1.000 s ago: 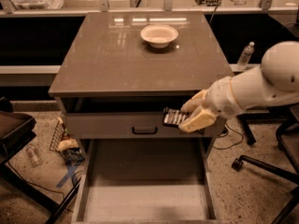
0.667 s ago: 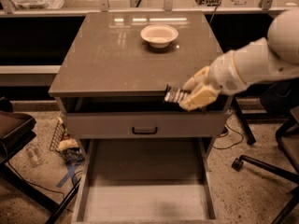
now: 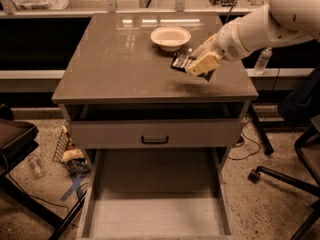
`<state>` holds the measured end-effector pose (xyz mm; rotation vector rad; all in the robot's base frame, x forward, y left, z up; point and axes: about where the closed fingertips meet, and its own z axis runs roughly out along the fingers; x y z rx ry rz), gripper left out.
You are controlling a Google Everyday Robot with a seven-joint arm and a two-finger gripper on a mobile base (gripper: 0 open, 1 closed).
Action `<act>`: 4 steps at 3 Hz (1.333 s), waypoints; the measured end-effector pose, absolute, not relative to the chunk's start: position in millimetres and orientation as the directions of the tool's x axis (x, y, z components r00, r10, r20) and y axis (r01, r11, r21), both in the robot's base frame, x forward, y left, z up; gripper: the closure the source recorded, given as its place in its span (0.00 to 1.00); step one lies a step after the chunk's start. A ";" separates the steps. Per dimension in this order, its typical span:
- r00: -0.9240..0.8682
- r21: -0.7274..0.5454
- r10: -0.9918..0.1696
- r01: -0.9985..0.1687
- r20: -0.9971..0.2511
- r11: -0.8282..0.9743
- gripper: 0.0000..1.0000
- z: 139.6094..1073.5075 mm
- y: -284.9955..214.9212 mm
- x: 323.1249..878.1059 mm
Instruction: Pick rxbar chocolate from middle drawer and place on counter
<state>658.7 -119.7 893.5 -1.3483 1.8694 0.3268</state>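
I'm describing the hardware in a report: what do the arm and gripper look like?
The arm is smooth, rounded white casing with a light tan band at the wrist. The gripper, over the counter beside the white bowl, has blocky cream fingers. No cables or markings show.

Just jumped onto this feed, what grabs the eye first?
The robot's tan gripper, shut on the small black-wrapped rxbar chocolate, hangs over the right side of the glossy grey-brown counter, just in front of the white bowl. Below, the wide grey middle drawer stands open, only its plain base showing.
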 end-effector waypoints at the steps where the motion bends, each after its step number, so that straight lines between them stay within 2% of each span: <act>1: -0.117 -0.220 -0.628 -0.874 -0.770 0.433 1.00 861.9 -114.5 698.2; 2: -0.122 -0.213 -0.623 -0.875 -0.773 0.436 0.82 850.3 -112.1 704.2; 4: -0.121 -0.209 -0.624 -0.879 -0.772 0.429 0.36 848.7 -107.3 703.5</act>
